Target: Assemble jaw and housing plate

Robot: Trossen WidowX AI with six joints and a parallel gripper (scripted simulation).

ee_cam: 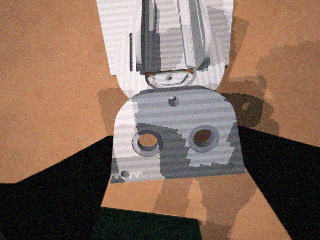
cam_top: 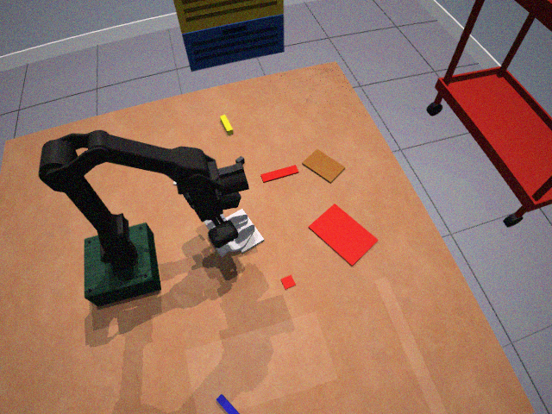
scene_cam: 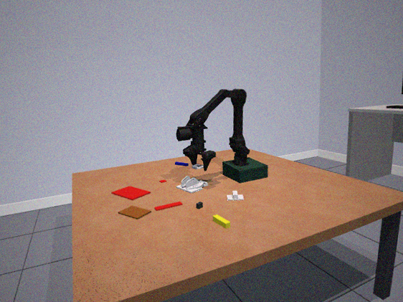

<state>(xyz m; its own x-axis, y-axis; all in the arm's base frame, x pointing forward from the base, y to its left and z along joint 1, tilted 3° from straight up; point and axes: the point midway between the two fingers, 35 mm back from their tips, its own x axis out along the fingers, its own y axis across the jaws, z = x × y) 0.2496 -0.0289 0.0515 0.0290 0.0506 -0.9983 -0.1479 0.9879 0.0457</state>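
My gripper (cam_top: pixel 222 235) (scene_cam: pixel 199 167) (ee_cam: pixel 172 136) is shut on the grey-white housing plate (ee_cam: pixel 175 117), with a fingertip at each side edge. The plate has two large round holes and a rounded far edge, and it is held above the table. The white base (cam_top: pixel 257 241) (scene_cam: pixel 190 190) (ee_cam: pixel 111 40) lies flat on the table, just beyond the plate in the wrist view. Two long jaws (scene_cam: pixel 191 182) (ee_cam: pixel 170 35) lie side by side on it. The plate and fingers hide the near part of the base, so the pins, stubs and tooth mesh cannot be told.
A small white stand (scene_cam: pixel 235 196), a black cube (cam_top: pixel 240 159) (scene_cam: pixel 199 205) and a yellow block (cam_top: pixel 226 124) (scene_cam: pixel 221 221) lie off to one side. A red bar (cam_top: pixel 279 173), brown tile (cam_top: pixel 323 166), red sheet (cam_top: pixel 343 235), red square (cam_top: pixel 287 282) and blue bar (cam_top: pixel 227 404) lie around.
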